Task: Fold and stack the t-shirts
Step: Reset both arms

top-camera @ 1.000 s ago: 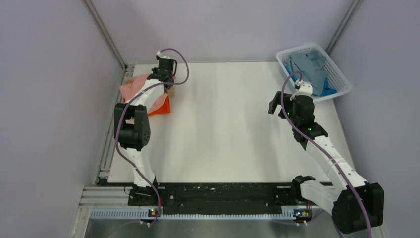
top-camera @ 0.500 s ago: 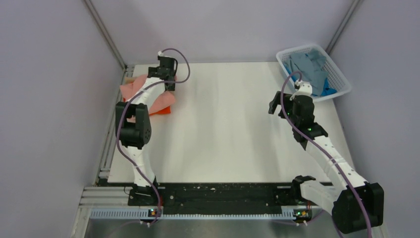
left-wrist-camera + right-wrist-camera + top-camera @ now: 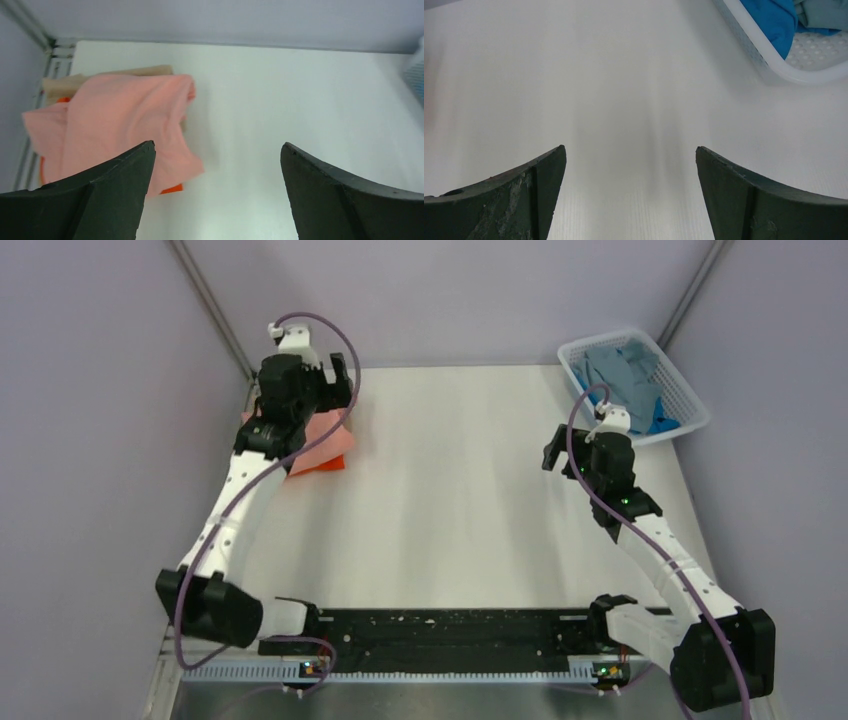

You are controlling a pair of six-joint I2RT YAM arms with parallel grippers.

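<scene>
Left gripper [image 3: 217, 145] spread wide at far-left corner by stack: salmon pink t-shirt [image 3: 125, 120] on top, orange t-shirt [image 3: 172, 189] and tan t-shirt [image 3: 70, 82] edges showing underneath. Right gripper [image 3: 630, 147] spread, near right edge. Basket [image 3: 774, 70] in far-right corner holds grey t-shirt [image 3: 615, 370] and blue t-shirt [image 3: 774, 20]. Open table [image 3: 450, 490] between.

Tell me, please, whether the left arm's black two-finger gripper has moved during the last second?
Yes. The left gripper has lifted up off the salmon pink t-shirt at the white table's far-left corner, now hanging open above it.

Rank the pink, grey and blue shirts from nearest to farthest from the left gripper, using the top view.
1. Pink shirt, beside the left gripper.
2. Grey shirt, in the basket, far right.
3. Blue shirt, basket's near-right corner.
</scene>
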